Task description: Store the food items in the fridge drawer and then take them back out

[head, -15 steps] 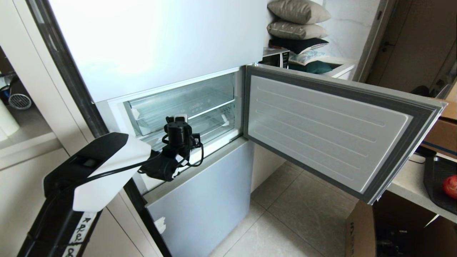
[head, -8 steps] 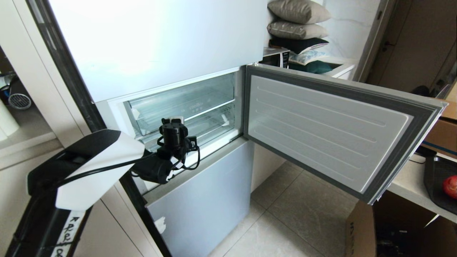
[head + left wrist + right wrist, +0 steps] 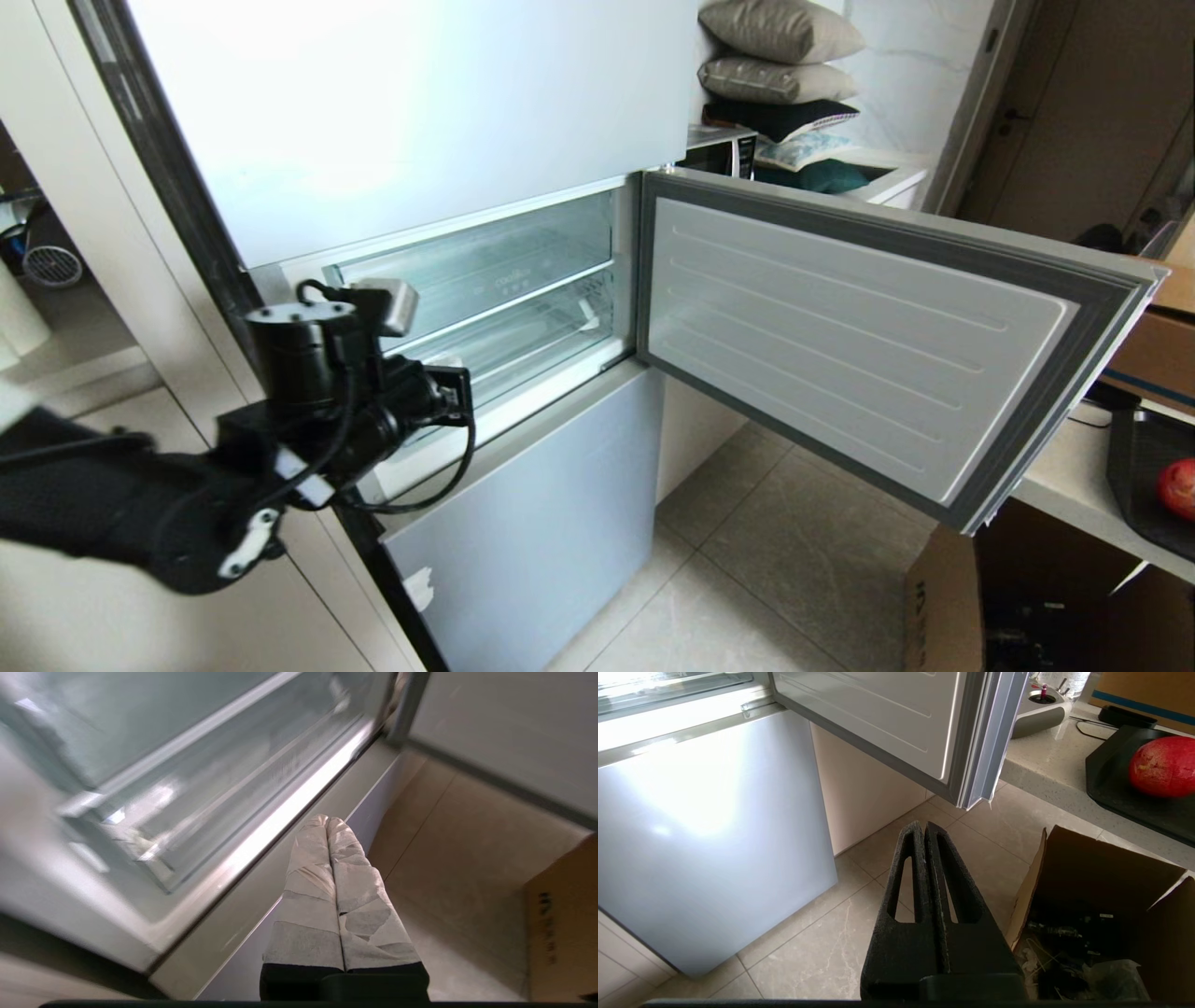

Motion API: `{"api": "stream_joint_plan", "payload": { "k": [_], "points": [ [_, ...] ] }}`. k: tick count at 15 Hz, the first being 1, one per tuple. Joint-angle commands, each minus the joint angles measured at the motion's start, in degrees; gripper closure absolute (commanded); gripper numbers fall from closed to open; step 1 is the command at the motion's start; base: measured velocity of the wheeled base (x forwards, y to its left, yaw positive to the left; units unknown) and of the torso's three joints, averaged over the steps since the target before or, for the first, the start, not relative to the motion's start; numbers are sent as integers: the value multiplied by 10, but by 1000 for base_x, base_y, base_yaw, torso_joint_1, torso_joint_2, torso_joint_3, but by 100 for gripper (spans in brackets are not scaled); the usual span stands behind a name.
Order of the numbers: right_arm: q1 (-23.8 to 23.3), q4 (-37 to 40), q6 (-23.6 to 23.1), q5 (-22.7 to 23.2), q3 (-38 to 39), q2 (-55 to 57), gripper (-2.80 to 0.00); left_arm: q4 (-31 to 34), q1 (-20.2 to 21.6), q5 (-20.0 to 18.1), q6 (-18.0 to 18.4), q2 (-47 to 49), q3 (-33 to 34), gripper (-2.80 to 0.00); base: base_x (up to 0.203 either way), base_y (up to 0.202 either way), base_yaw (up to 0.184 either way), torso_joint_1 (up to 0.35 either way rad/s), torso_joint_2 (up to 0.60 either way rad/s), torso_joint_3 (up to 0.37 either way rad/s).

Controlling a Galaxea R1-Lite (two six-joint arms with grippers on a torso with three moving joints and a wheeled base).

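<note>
**Both pincers pressed shut, fruit on the tray**

No label reads clearly; faint lettering marks the fridge drawer (image 3: 485, 280). My left gripper (image 3: 327, 820), taped fingers together, holds nothing, angled beside the drawer front. My right gripper (image 3: 923, 826) hangs closed over the floor. The red fruit (image 3: 1164, 765) sits on the black tray (image 3: 1120, 788).

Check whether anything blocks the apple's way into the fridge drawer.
Nothing visible lies in the drawer, and the fridge door is swung wide open. The apple sits on a black tray beyond that door, so it must be carried around the door's edge.
</note>
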Motion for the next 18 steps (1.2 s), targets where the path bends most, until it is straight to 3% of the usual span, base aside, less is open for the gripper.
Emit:
{"api": "stream_joint_plan", "payload": {
  "k": [1, 4, 5, 7, 9, 12, 14, 17, 18],
  "points": [
    [-1, 0, 0, 0, 0, 0, 0, 12, -2, -14, 11, -261, 91, 0, 0, 0, 0, 0, 0, 0],
    [0, 0, 0, 0, 0, -1, 0, 125, 6, -4, 23, -515, 142, 0, 0, 0, 0, 0, 0, 0],
    [0, 0, 0, 0, 0, 0, 0, 183, 31, 6, 24, -596, 153, 0, 0, 0, 0, 0, 0, 0],
    [0, 0, 0, 0, 0, -1, 0, 276, 144, 9, 27, -709, 188, 0, 0, 0, 0, 0, 0, 0],
    [0, 0, 0, 0, 0, -1, 0, 362, 223, -30, 37, -815, 280, 0, 0, 0, 0, 0, 0, 0],
    [0, -1, -1, 1, 1, -1, 0, 452, 256, -99, 43, -848, 430, 0, 0, 0, 0, 0, 0, 0],
    [0, -1, -1, 1, 1, -1, 0, 510, 268, -132, 44, -848, 429, 0, 0, 0, 0, 0, 0, 0],
    [0, -1, -1, 1, 1, -1, 0, 499, 263, -154, 85, -850, 433, 0, 0, 0, 0, 0, 0, 0],
    [0, -1, -1, 1, 1, -1, 0, 500, 235, -163, 90, -854, 433, 0, 0, 0, 0, 0, 0, 0]
  ]
}}
